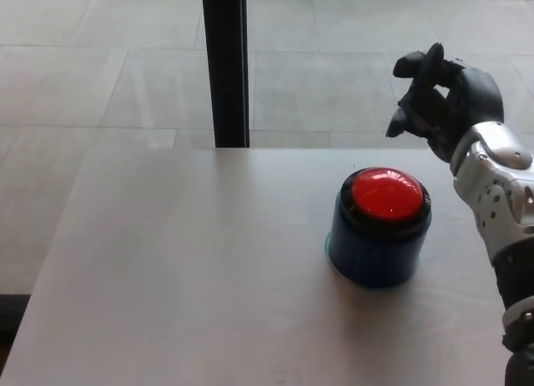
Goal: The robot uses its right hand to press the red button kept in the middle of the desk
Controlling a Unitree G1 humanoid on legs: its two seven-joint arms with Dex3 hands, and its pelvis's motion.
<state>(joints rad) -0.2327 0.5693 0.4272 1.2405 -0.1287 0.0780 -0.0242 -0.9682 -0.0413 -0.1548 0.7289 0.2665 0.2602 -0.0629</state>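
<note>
Red and glossy, the domed button (385, 193) sits on top of a dark blue cylindrical housing (375, 248) ringed at the top by a black collar, and the whole unit stands upright on the pale desk (183, 269), right of the desk's middle and nearer its far edge than its near one. A thin sliver of teal shows at the housing's lower left where it meets the desktop. Up and to the right of the button, the right hand (442, 98) hangs in the air, apart from the button and touching nothing; its black fingers (421, 69) are loosely curled yet spread apart, empty of any object. Behind it the silver wrist and forearm (496, 190) run down along the picture's right edge, passing just beside the housing without meeting it. Beyond the desk's far edge a black vertical post (225, 65) rises against a floor of large grey tiles (100, 69). No left hand shows anywhere.
</note>
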